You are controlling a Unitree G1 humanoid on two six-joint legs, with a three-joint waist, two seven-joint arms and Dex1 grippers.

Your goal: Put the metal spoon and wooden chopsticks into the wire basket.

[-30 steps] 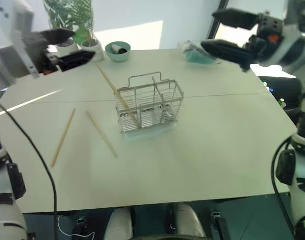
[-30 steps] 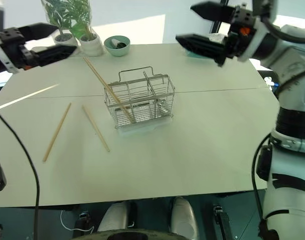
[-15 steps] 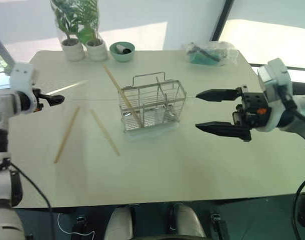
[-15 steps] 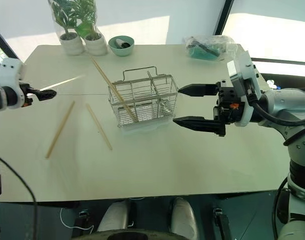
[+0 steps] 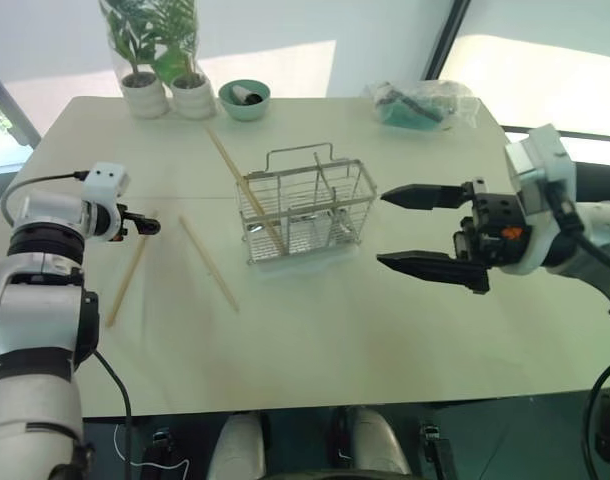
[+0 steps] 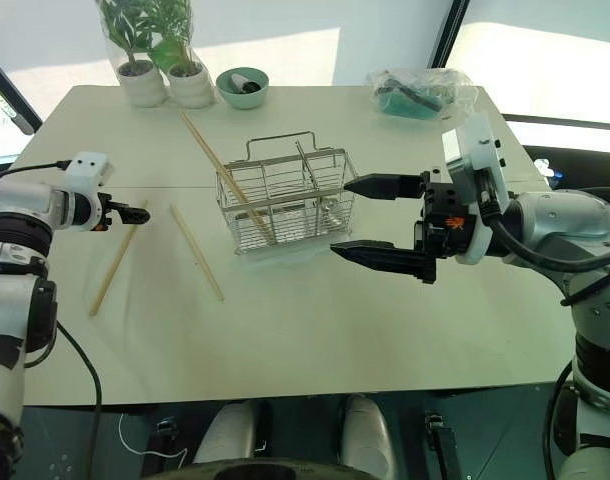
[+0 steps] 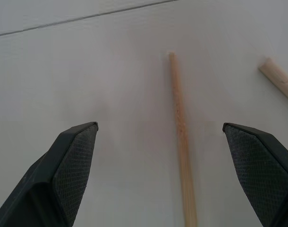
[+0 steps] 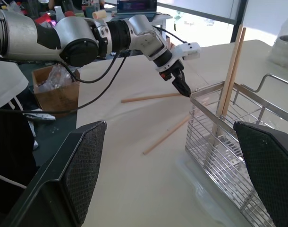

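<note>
Step in hand: picking a chopstick. Left tool, wide and empty, hovers over 1 of 2 loose chopsticks on the tabletop. Basket holds 2 sticks. Right tool wide, empty. Next: descend, straddle, close.

Head pair looks down over the table, basket at twelve o'clock. Left wrist camera hangs close over a chopstick; right wrist camera faces basket, sharing it.

Pale matt wooden chopstick with fine grain between the left gripper's finely textured matt black fingers, smooth matt off-white table beneath, shiny silver wire basket beside the right gripper's fingers
</note>
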